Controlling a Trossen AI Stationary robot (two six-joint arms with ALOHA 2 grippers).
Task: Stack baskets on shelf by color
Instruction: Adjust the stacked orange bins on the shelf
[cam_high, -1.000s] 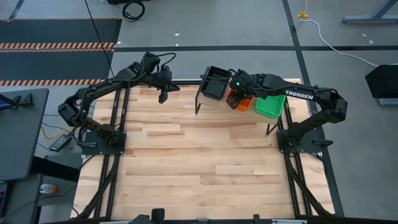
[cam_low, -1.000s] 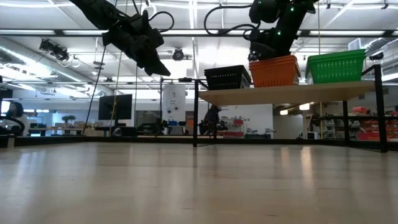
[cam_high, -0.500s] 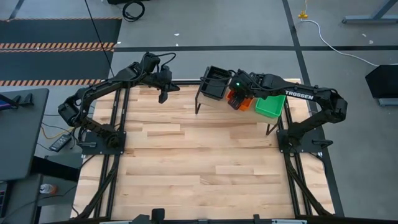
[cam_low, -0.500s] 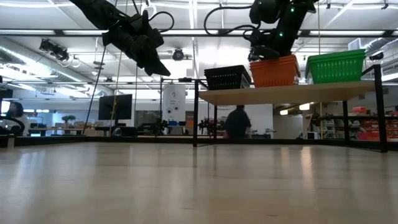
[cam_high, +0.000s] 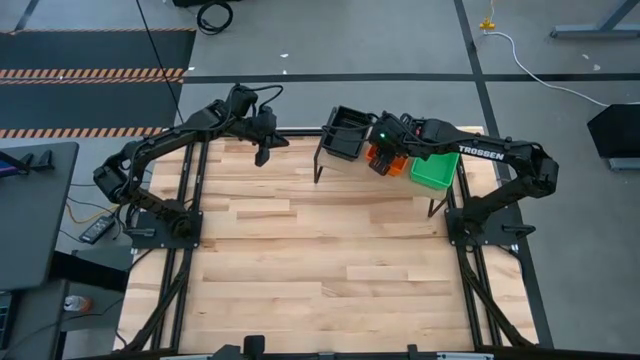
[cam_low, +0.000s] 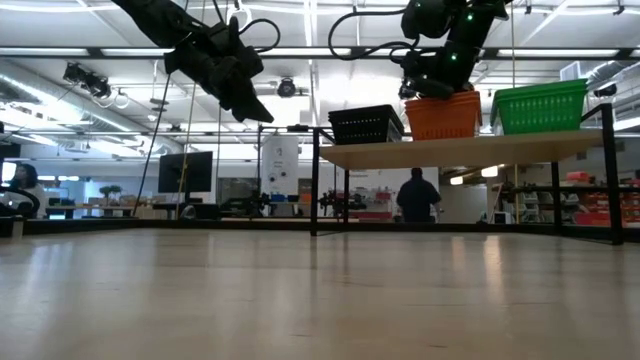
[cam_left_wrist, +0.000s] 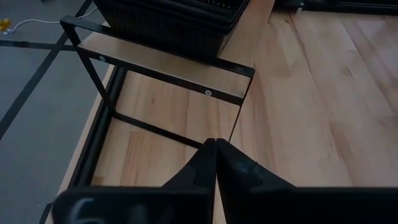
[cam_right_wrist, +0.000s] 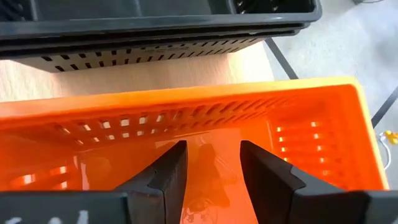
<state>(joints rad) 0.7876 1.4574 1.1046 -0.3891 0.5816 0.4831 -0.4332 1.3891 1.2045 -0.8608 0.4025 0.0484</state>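
Observation:
The shelf (cam_low: 470, 150) stands at the table's far edge on thin black legs. On its plank rest three stacks: black baskets (cam_high: 347, 133) on the left, orange baskets (cam_low: 442, 114) in the middle, green baskets (cam_low: 540, 106) on the right. My right gripper (cam_right_wrist: 211, 168) is open and hangs just over the inside of the top orange basket (cam_right_wrist: 205, 118), its fingers pointing down into it; I see no touch. My left gripper (cam_left_wrist: 214, 162) is shut and holds nothing. It hovers over the table's far left part (cam_high: 262, 150), left of the shelf's end.
The slatted wooden tabletop (cam_high: 320, 260) lies bare in front of the shelf. The shelf's black leg frame (cam_left_wrist: 155, 68) shows close ahead of my left gripper. Beyond the table a person (cam_low: 418, 195) stands in the room.
Both arms have stayed nearly still. The person in the room behind the table has walked toward the right.

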